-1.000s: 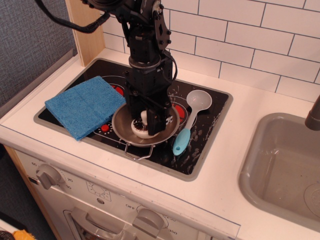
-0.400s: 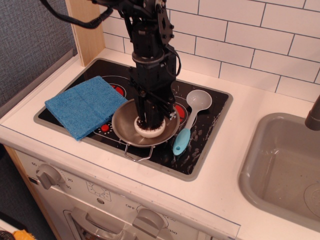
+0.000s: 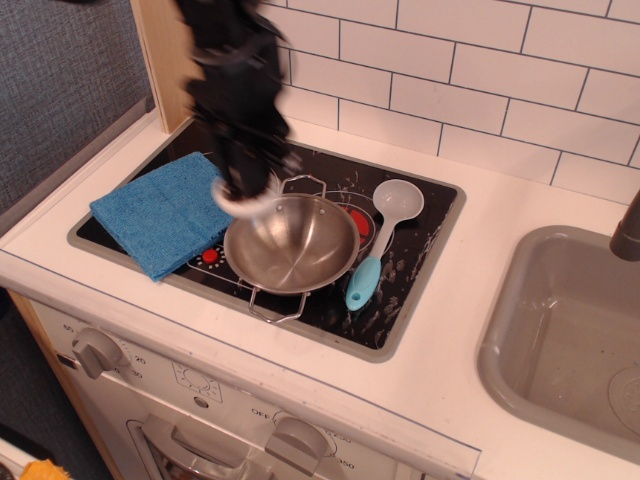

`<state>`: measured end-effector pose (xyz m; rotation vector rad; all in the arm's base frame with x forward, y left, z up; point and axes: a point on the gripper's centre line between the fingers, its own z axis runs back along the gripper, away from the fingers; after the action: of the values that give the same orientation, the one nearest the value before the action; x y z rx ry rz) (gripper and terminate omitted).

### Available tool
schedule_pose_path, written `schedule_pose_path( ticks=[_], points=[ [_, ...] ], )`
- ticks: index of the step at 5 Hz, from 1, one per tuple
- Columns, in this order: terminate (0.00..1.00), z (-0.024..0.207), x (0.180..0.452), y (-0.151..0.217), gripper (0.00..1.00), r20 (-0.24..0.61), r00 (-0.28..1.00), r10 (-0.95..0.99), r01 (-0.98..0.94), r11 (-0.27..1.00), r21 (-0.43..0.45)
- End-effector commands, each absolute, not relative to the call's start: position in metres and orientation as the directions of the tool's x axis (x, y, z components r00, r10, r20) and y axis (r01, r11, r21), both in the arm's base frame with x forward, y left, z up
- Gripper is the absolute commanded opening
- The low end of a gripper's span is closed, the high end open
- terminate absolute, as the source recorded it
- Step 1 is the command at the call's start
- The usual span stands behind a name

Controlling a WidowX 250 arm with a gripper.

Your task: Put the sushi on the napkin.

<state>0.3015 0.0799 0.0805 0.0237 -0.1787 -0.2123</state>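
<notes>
My gripper (image 3: 243,192) is motion-blurred above the left rim of the steel pan (image 3: 295,245), at the right edge of the napkin. A white blur at its tip is the sushi (image 3: 237,203), held in the shut jaws and lifted off the pan. The pan is empty. The napkin (image 3: 160,212) is a folded bright blue cloth lying flat on the left part of the black hob, just left of the gripper.
A white ladle with a light-blue handle (image 3: 383,232) lies right of the pan on the hob (image 3: 425,255). A grey sink (image 3: 560,330) is at the right. The tiled wall stands behind, and a wooden panel (image 3: 165,60) at the back left.
The gripper closed on the sushi in the pan, lifted it out and swung left toward the napkin. The pan now sits empty.
</notes>
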Motion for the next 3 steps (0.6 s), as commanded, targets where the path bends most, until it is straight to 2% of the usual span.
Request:
schedule_pose_path(
  ticks=[1,3],
  points=[
    [0.0,0.088,0.267,0.151,0.0,0.192,0.981,0.043,-0.054,0.997,0.056],
    [0.0,0.069,0.279,0.15,0.0,0.155,0.988,0.021,-0.026,0.999,0.031]
  ],
)
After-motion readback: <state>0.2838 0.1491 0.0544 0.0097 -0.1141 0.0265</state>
